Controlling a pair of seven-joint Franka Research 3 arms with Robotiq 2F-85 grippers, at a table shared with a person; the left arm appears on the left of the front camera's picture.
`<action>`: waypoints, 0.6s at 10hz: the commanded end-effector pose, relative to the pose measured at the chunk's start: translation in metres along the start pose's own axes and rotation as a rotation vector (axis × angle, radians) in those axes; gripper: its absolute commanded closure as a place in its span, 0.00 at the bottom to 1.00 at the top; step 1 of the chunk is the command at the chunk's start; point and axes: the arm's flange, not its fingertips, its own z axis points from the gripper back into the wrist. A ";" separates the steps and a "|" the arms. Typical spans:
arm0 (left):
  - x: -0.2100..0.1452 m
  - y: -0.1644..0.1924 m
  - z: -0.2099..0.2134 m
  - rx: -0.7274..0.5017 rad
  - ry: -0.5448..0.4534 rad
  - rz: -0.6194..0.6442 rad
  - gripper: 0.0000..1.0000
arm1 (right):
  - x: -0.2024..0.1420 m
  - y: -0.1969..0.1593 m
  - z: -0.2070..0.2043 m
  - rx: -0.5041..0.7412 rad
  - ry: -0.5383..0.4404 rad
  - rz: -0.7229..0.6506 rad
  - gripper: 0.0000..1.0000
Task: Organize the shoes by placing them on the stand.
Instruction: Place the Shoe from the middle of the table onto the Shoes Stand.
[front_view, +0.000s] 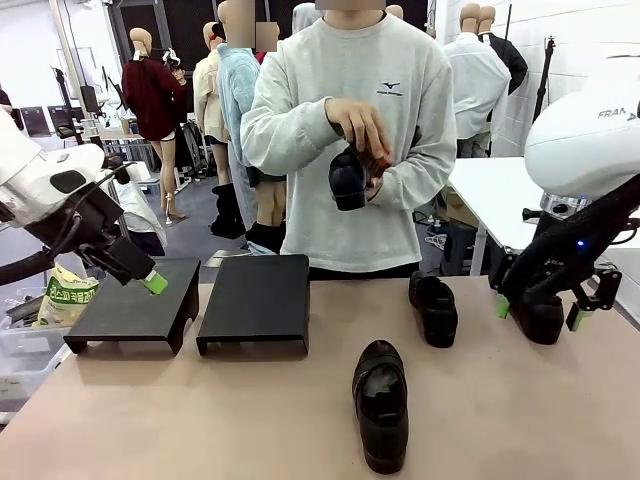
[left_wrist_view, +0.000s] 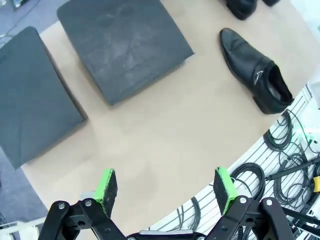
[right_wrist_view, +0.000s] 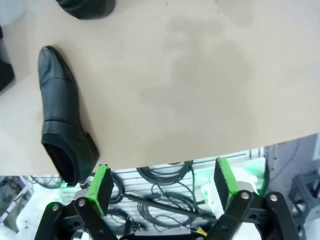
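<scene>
- Shoe (front_view: 381, 403): near the front edge of the surface (front_view: 200, 420); we count none on the stand (front_view: 256, 300).
- Left end effector (left_wrist_view: 165, 192), right end effector (right_wrist_view: 162, 187): both released.
- Step, we judge: first pickup pending; next, straddle that shoe.

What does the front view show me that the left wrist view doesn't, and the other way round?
Front view: the person's hand around the raised shoe; the open right gripper by the far-right shoe. Left wrist view: cables past the table edge. Both: the left stand, the right stand, both bare, the middle shoe, the open left gripper.
</scene>
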 end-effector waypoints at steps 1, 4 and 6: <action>0.004 -0.015 0.000 -0.041 -0.018 -0.007 0.00 | 0.001 0.010 0.001 -0.025 -0.009 0.026 0.00; -0.001 -0.088 -0.019 0.037 0.077 -0.045 0.00 | 0.001 0.010 0.001 -0.025 -0.009 0.026 0.00; -0.006 -0.146 -0.038 -0.066 0.143 0.075 0.00 | 0.001 0.010 0.001 -0.025 -0.009 0.026 0.00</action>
